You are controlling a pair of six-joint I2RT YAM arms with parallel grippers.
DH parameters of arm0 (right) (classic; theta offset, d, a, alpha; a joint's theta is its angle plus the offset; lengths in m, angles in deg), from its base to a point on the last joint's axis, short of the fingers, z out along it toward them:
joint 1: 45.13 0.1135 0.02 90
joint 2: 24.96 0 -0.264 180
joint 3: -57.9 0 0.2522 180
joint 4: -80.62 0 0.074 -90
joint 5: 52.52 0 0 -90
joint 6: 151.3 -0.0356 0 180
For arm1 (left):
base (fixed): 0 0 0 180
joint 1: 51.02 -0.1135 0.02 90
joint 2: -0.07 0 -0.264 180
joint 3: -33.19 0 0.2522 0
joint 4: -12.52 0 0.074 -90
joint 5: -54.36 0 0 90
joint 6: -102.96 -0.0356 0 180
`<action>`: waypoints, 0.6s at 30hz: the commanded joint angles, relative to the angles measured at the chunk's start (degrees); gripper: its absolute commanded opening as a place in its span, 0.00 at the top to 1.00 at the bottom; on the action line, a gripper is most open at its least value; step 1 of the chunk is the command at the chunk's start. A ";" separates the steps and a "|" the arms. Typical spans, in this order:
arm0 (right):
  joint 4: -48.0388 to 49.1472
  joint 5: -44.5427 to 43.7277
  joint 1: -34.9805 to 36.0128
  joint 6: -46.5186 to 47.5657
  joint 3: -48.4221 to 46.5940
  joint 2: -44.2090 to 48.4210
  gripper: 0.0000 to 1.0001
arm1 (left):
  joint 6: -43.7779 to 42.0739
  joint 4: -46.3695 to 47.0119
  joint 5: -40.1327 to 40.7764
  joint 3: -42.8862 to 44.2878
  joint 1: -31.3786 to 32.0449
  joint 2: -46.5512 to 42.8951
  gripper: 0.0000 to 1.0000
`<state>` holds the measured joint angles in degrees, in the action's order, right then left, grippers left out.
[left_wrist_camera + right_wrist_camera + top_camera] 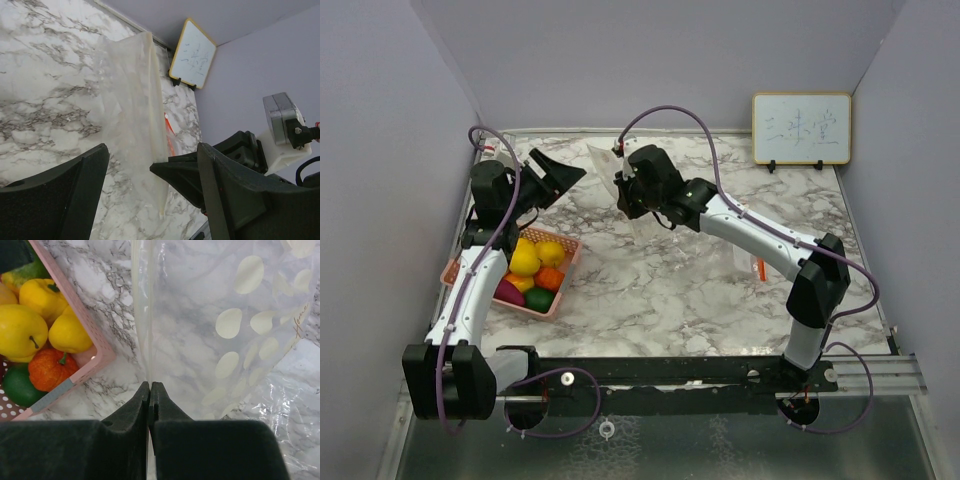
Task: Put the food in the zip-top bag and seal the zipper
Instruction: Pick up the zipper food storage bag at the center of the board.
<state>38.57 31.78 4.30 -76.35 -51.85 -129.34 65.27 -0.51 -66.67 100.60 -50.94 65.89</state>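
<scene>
Right up close, the right gripper has its two fingers pressed tight together on one thin edge of the bag. The bag hangs up off the table from that pinch. It is clear with pale dots, and it looks very thin, soft and floppy, so it will bend and fold any way it likes. It looks light too, and smooth, so I think it could slide out of a weak pinch. The best place to hold it is likely the thicker strip along the rim, where the zipper runs, since the thin sheet would just crumple. One pinch will not hold the mouth open, I think, so a second hold on the other lip would help. The left gripper has its fingers wide apart with nothing in them, and it points at the bag from just beside it. The food is all in the pink basket on the left side of the table, near the left arm, and none is in the bag yet. The pieces are yellow, orange, green and purple. They look hard, shiny and round, so they may slip or roll; a squeeze across the fat middle seems safest.
</scene>
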 commanded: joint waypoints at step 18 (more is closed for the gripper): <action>-0.36 6.14 -0.39 -2.42 -3.42 1.58 0.98 | -0.70 3.44 10.71 0.04 11.17 5.48 0.61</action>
<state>38.11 37.75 4.24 -78.21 -54.67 -129.36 65.67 1.72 -58.06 99.98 -40.03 71.33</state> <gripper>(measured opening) 0.023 0.426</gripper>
